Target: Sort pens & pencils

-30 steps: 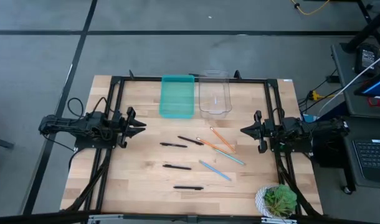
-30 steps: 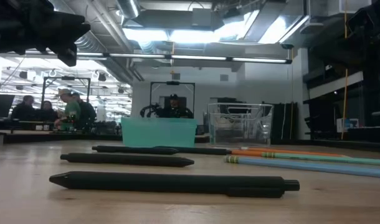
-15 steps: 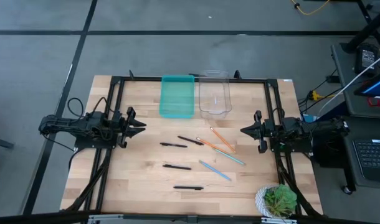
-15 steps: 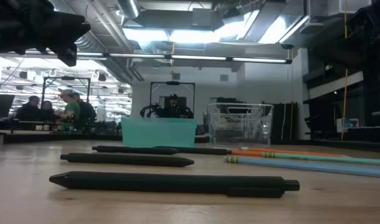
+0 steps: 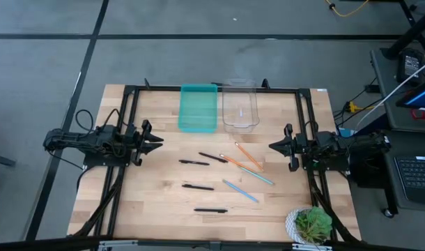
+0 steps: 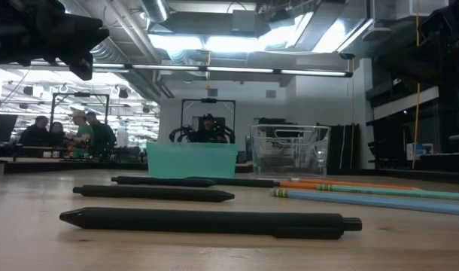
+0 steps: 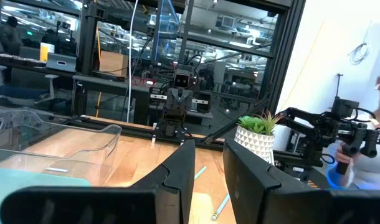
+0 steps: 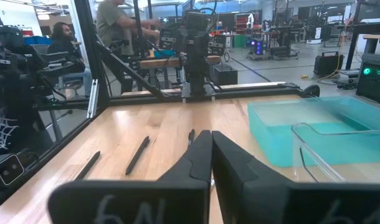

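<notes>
Jaws of the left gripper (image 5: 159, 141) stand a little apart and hold nothing, at the left middle of the high view, over the bench's (image 5: 150, 202) left edge. Jaws of the right gripper (image 5: 272, 146) are pressed together, also empty, at the right middle, facing the left one across the bench.

Between them lie the pens (image 5: 194, 162), four black sticks scattered from the frame's centre toward lower centre, each apart from the others. Just right of them lie the pencils (image 5: 240, 162), two orange and two light blue, slanting down to the right, the orange ones close together.

At upper centre a teal bin (image 5: 198, 108) and a clear bin (image 5: 240, 104) sit side by side. A potted plant (image 5: 311, 224) stands at the lower right corner.
</notes>
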Robot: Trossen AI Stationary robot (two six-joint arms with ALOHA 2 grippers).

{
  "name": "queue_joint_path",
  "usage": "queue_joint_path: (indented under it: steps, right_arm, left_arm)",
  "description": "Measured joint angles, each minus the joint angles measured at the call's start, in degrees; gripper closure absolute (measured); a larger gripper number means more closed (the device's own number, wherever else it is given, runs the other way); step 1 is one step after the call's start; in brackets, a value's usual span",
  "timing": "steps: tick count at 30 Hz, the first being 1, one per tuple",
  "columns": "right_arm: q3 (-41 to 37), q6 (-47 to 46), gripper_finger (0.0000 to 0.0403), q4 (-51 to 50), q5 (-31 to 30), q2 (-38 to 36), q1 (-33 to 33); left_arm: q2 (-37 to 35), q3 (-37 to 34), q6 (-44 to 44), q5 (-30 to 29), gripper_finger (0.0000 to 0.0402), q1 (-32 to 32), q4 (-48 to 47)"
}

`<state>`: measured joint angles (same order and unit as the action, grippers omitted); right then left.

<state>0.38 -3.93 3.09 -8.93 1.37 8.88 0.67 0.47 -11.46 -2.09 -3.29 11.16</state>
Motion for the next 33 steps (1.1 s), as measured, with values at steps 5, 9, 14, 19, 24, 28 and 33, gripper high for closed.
queue_joint_path:
  steps: [5, 9, 14, 19, 24, 28, 33]
  right_arm:
    - [0.02, -1.55, 0.039, 1.86, -0.92, 0.0, -0.02]
    - [0.02, -4.83, 0.039, 2.38, -0.97, 0.0, -0.02]
    - [0.02, -7.54, 0.039, 2.39, -0.96, 0.0, -0.02]
    - [0.02, -7.84, 0.039, 2.26, 0.48, 0.0, 0.01]
    - [0.02, -7.92, 0.039, 2.41, 1.08, 0.0, -0.01]
    - [0.02, -7.6, 0.039, 3.65, 2.57, 0.0, 0.01]
    - [0.02, -7.8, 0.0354, 5.2, 2.67, -0.01, -0.02]
  left_arm:
    - [0.01, 0.0, 0.0, 0.0, 0.0323, 0.0, -0.01]
    - [0.0, -0.02, 0.0, 0.0, 0.0323, 0.0, -0.02]
    - [0.0, 0.0, 0.0, 0.01, 0.0323, 0.0, -0.02]
    - [0.0, -0.02, 1.61, -0.43, 0.0323, 0.0, 0.0]
    - [0.01, -0.01, 3.08, -0.42, 0.0323, 0.0, 0.0]
    - [0.0, 0.0, 3.1, -0.44, 0.0323, 0.0, 0.07]
    - [0.01, 0.0, 3.08, -0.44, 0.0323, 0.0, 0.07]
